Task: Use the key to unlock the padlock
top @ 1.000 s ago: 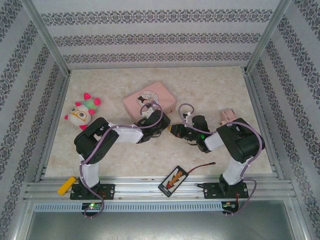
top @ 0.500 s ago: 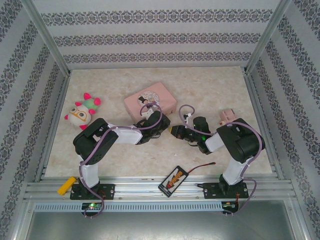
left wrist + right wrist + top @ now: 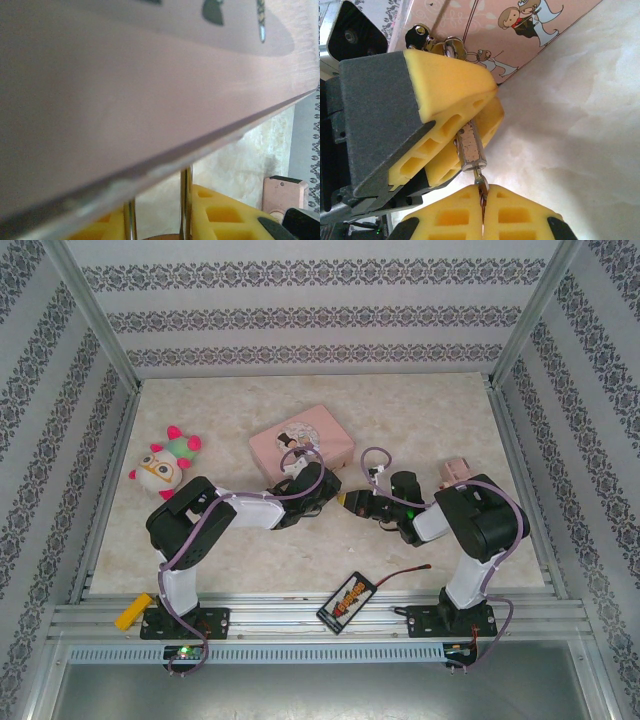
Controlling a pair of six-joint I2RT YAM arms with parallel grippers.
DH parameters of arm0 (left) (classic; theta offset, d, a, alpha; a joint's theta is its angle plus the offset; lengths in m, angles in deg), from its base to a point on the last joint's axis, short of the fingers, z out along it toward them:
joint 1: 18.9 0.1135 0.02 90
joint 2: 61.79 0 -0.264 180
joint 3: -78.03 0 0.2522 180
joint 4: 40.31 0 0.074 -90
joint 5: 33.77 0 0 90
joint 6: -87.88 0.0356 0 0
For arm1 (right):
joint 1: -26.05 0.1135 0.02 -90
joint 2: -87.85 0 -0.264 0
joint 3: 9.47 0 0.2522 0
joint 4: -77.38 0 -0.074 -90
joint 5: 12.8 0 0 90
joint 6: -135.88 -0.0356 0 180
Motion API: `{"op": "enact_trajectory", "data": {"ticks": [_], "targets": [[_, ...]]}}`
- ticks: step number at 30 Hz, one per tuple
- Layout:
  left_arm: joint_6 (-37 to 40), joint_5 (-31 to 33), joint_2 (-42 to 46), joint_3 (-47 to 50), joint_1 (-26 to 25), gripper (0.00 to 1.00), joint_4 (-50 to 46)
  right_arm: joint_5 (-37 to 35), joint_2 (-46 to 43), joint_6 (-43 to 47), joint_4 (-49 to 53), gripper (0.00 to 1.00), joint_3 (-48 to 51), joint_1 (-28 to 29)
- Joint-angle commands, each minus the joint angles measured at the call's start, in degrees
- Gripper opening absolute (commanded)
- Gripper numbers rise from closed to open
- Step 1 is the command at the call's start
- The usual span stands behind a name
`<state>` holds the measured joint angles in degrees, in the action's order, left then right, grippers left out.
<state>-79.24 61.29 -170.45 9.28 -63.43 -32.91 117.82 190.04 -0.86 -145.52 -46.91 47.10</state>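
Small brass-coloured padlock (image 3: 471,147), clenched by the left gripper (image 3: 489,102) mid-frame, aims its keyhole end down at the metal key (image 3: 480,182) pinched just below in the right gripper (image 3: 483,195).

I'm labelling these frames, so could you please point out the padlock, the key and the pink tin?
padlock (image 3: 470,147), right wrist view, on its metal body.
key (image 3: 480,179), right wrist view, on the bare shaft just below the padlock.
pink tin (image 3: 325,435), top view, on the plain part of its lid.

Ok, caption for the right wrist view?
The right gripper pinches the key at the base of the padlock held by the left gripper, beside the pink tin.
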Motion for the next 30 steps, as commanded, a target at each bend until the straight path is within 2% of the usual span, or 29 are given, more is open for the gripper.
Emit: {"op": "enact_trajectory", "data": {"ticks": [1,17,30], "targets": [[-4.2,-5.2,-0.3,1.5,-1.1,0.0,2.3,2.4,0.7,0.9,-3.4,0.0,-0.5,-1.1],[-4.3,-7.8,-0.8,1.4,-1.3,0.0,3.4,6.6,2.6,-2.6,-7.6,0.02,-3.9,-3.0],[-5.1,-8.3,-1.3,1.4,-1.5,0.0,4.0,5.9,4.4,-3.5,-9.2,0.06,-5.4,-3.1]]}}
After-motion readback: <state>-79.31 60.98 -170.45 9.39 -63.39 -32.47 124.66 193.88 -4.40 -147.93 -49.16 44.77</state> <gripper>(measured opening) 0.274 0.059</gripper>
